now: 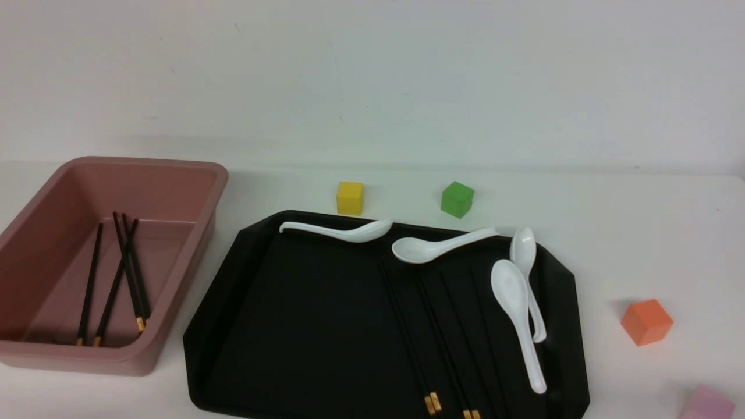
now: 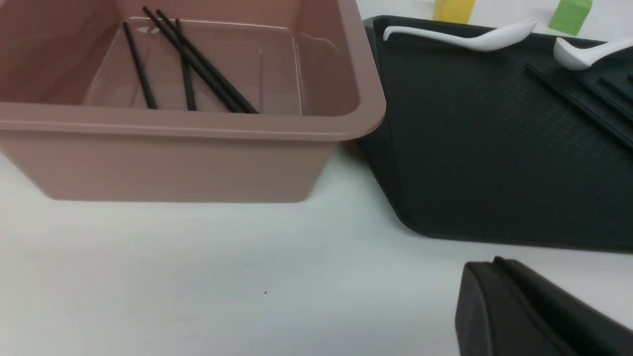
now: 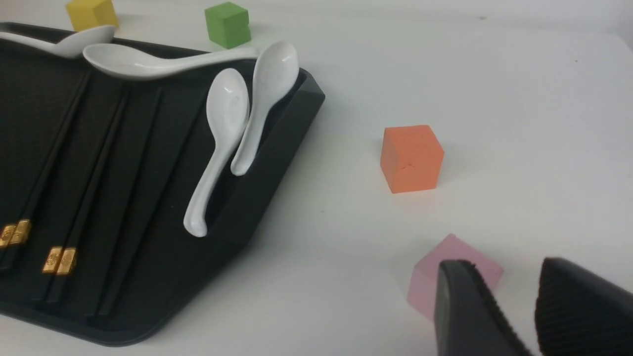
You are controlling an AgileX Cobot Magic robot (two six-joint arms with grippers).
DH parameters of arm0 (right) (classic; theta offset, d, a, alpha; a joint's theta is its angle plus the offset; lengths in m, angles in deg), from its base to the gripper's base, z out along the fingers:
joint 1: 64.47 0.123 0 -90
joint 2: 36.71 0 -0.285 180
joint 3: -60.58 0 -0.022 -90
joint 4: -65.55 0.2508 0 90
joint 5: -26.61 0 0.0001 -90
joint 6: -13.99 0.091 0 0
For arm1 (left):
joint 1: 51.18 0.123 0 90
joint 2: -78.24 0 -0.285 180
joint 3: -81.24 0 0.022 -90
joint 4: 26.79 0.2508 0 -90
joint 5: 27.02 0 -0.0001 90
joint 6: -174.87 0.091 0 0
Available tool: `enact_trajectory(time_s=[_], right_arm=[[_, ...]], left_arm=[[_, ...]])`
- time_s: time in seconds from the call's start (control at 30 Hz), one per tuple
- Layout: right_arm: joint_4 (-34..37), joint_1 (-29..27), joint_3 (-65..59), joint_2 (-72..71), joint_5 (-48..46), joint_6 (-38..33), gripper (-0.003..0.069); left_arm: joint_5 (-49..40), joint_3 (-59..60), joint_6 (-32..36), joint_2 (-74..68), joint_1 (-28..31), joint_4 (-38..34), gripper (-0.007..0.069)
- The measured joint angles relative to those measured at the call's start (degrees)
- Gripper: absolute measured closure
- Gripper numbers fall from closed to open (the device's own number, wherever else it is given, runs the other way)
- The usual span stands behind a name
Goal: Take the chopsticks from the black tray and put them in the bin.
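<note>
chopsticks (image 1: 433, 343) lay by black tray (image 1: 291, 326) near edge | bin (image 1: 192, 244) beside tray | right gripper (image 3: 514, 301) parted, empty | left gripper (image 2: 519, 306) spread unclear

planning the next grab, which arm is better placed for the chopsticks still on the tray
Probably right: the remaining chopsticks lie on the black tray's right half, and the right gripper is open beside that edge.

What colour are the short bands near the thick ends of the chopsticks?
Gold; the bands on the chopsticks show best in the right wrist view.
</note>
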Motion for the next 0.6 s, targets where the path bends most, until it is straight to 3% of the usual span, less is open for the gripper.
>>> enact_trajectory(time_s=[0.33, 0.6], right_arm=[[0.0, 0.0, 0.0, 0.0, 0.0, 0.0, 0.0419], [0.0, 0.0, 0.0, 0.0, 0.0, 0.0, 0.0419]], left_arm=[[0.0, 0.0, -0.6, 0.0, 0.0, 0.0, 0.0613], [0.0, 0.0, -12.7, 0.0, 0.0, 0.0, 0.0606]])
